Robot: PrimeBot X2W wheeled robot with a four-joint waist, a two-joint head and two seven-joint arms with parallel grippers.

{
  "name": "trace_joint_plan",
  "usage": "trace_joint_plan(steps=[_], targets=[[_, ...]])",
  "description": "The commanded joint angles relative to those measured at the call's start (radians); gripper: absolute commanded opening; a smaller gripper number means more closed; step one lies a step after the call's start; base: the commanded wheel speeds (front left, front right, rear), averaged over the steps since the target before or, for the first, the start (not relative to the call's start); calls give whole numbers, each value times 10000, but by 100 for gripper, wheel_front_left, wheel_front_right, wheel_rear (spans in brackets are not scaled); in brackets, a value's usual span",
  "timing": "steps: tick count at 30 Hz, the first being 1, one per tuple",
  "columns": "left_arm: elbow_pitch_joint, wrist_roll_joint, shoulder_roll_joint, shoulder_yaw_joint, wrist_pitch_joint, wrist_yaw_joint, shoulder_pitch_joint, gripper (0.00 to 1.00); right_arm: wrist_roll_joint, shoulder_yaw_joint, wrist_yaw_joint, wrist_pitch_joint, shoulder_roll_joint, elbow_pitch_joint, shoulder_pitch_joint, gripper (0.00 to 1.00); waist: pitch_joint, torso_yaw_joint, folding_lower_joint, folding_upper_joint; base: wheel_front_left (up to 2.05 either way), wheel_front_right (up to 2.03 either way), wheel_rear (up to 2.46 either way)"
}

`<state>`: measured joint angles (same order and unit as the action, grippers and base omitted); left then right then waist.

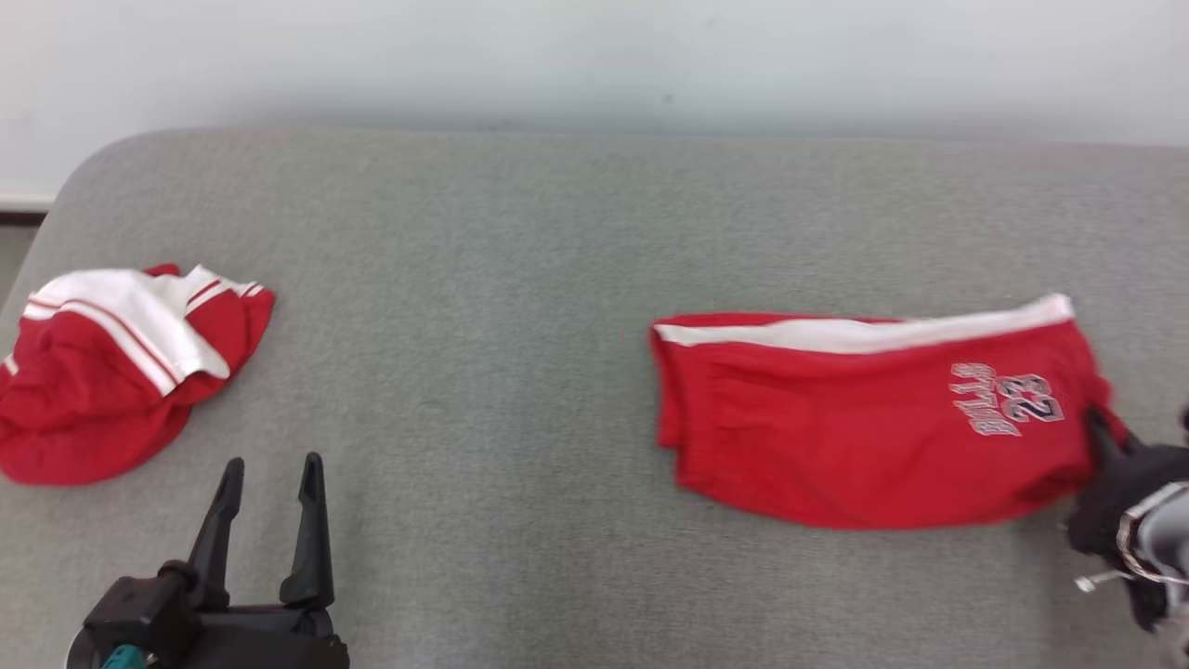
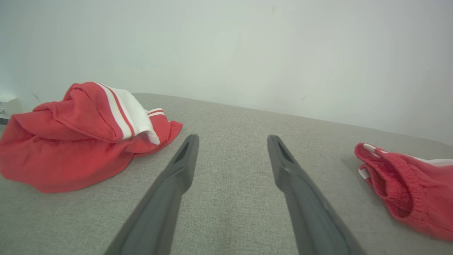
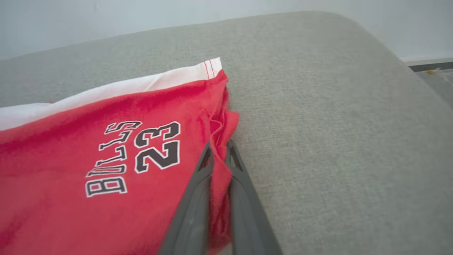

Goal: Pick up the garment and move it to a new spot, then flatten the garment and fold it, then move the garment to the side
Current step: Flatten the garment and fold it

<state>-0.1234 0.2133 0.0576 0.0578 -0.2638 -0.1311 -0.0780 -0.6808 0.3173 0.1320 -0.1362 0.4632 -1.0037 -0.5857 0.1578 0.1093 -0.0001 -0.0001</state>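
Folded red shorts [image 1: 864, 418], right edge pinched tight in the right gripper [image 3: 219, 156]!
The shorts lie on the right of the grey cushion [image 1: 483, 279], long axis running left to right, print reading "BULLS 23". The right arm is on them, set to drag sideways. The left gripper [image 1: 272, 474] hangs spread wide and bare, well apart, near a 2nd crumpled garment [image 1: 121, 372].

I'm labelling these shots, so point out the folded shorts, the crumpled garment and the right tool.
shorts [image 1: 836, 437]: head view, plain red front left of the print.
crumpled garment [image 1: 102, 409]: head view, red lower part.
right tool [image 3: 219, 145]: right wrist view, between its fingertips, shut on the edge of the shorts.
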Motion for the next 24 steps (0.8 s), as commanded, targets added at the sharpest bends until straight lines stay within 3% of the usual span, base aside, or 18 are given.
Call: trace_joint_plan(steps=[1, 6, 14, 24], targets=[[71, -97, 49, 78, -7, 20, 101, 100, -129, -89, -28, -20, 105, 49, 194, 0, -238, -313, 1, 1, 0, 0, 0], [141, -136, 37, 171, -7, 19, 172, 100, -192, -264, -28, -6, 227, 251, 287, 0, -157, -460, 1, 1, 0, 0, 0], [-36, -155, 35, 223, -7, 18, 337, 100, -200, -151, -28, -208, -228, 1197, 18, 0, -615, -469, 1, 1, 0, 0, 0], [46, -123, -1, 208, -7, 18, 461, 100, 147, 599, -28, 198, -1316, 3333, 66, 0, -680, -193, 1, 1, 0, 0, 0]])
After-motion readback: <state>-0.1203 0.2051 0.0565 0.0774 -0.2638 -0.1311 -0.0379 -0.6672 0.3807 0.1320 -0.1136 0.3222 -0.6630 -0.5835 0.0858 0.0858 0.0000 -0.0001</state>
